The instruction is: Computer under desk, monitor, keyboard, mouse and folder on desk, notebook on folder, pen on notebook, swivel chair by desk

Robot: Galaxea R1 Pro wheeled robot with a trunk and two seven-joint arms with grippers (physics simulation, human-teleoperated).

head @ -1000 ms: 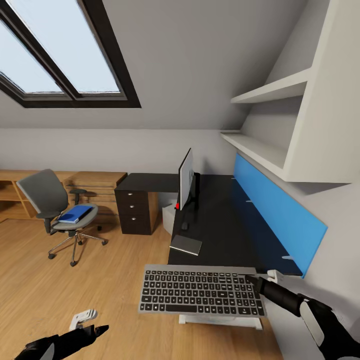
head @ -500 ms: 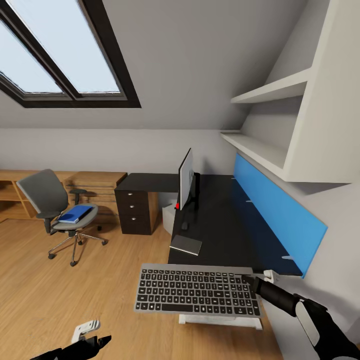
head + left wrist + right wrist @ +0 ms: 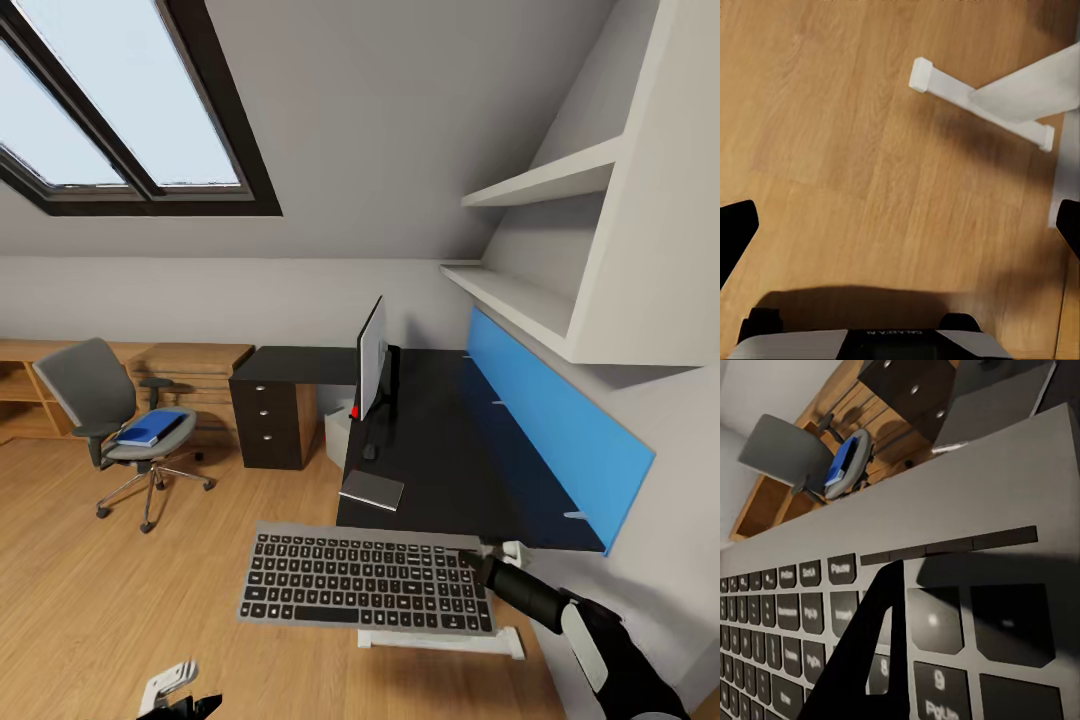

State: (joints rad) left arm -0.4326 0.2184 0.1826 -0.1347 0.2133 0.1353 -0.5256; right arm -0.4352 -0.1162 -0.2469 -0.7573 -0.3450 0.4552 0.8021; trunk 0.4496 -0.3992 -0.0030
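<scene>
My right gripper [image 3: 480,563] is shut on the right end of the grey keyboard [image 3: 365,582], holding it level in the air just off the near end of the black desk [image 3: 450,450]. One finger [image 3: 862,660] lies across the keys [image 3: 945,607]. On the desk stand the monitor [image 3: 372,360], the small dark mouse [image 3: 369,451] and the grey notebook [image 3: 372,489]. The blue folder [image 3: 150,427] lies on the seat of the swivel chair [image 3: 105,410], far left. My left gripper [image 3: 180,695] hangs low over the floor, its fingers [image 3: 735,232] wide open.
A dark drawer unit [image 3: 270,420] and a white box [image 3: 336,430] sit under the desk's far end. A wooden bench [image 3: 180,360] runs along the back wall. White shelves [image 3: 530,300] overhang the desk. The desk's white foot [image 3: 975,101] rests on the wood floor.
The keyboard has shifted left with my right gripper. My left arm has sunk toward the bottom edge of the head view.
</scene>
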